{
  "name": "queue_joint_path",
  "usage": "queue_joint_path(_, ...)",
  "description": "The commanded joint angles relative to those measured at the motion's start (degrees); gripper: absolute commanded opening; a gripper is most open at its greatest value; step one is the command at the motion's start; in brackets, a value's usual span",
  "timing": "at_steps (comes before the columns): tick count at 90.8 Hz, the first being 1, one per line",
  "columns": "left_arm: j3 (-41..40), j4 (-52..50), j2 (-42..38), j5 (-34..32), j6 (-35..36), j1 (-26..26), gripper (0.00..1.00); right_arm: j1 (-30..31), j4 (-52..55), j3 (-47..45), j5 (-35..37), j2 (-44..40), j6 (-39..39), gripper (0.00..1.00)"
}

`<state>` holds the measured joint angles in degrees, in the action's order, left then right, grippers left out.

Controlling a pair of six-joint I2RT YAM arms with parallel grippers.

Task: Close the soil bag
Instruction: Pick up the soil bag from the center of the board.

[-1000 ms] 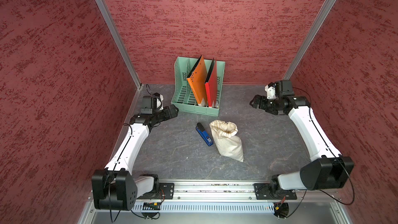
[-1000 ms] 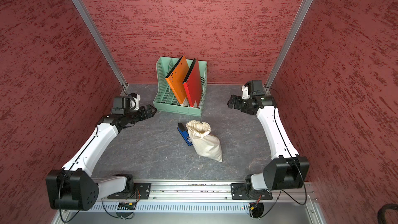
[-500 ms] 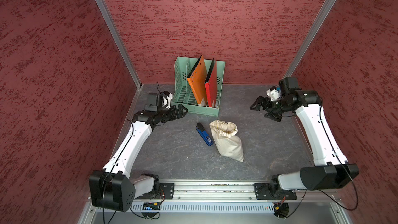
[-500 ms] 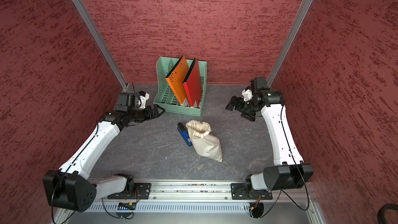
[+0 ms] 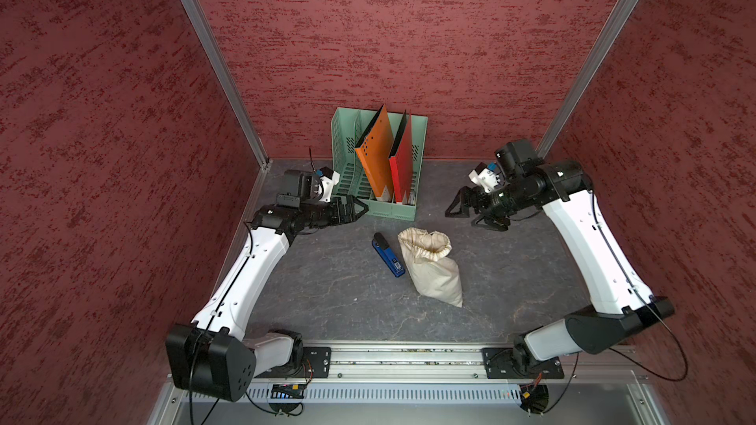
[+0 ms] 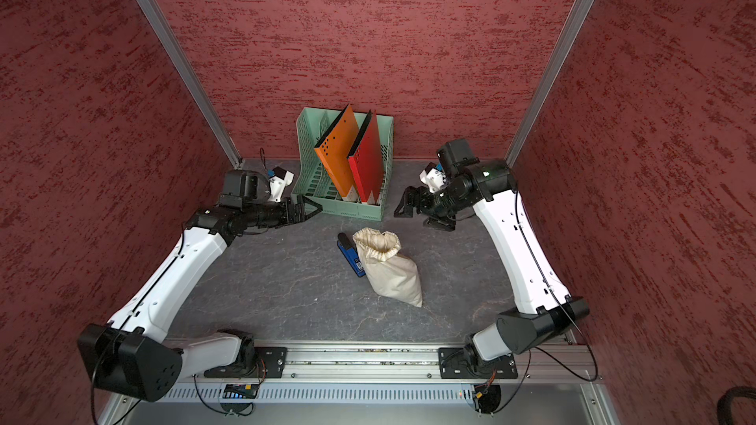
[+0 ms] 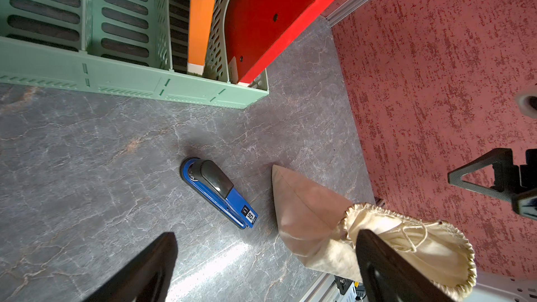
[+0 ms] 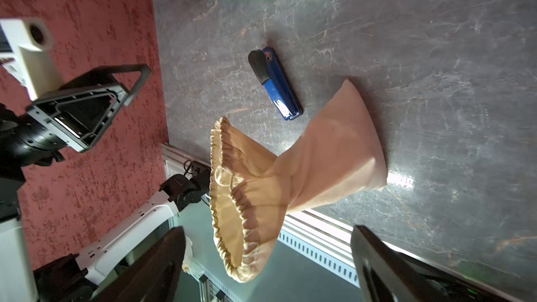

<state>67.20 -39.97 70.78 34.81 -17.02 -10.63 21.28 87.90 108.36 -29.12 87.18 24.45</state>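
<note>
Top views: you are seeing the cream-beige cloth soil bag standing on the grey table, ruffled neck pointing to 11 o'clock. The right gripper is hovering nearer, with the bag at its 8 o'clock.
Left wrist: the left gripper is standing spread and empty.
Right wrist: the jaws are gaping and empty, and the neck is flaring unclosed.

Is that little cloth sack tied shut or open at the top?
Open. The soil bag has its ruffled neck gaping wide, and its drawstring lies loose, not pulled.
</note>
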Motion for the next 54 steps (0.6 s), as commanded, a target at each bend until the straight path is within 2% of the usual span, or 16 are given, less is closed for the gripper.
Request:
queue_joint_path(1,-0.6,-0.4,-1.4,1.7,1.6,-0.3,1.00,3.1,3.3,2.6,2.4,1.5,1.0,0.92)
queue_joint_path(20,-1.1,-0.2,-2.6,1.8,1.6,-1.2,1.00,7.4,6.3,4.7,4.7,4.0,0.7,0.86)
queue_joint_path(54,-2.4,0.9,-3.7,1.3,0.7,-2.0,1.00,9.2,5.1,0.4,5.4,3.0,0.9,0.70)
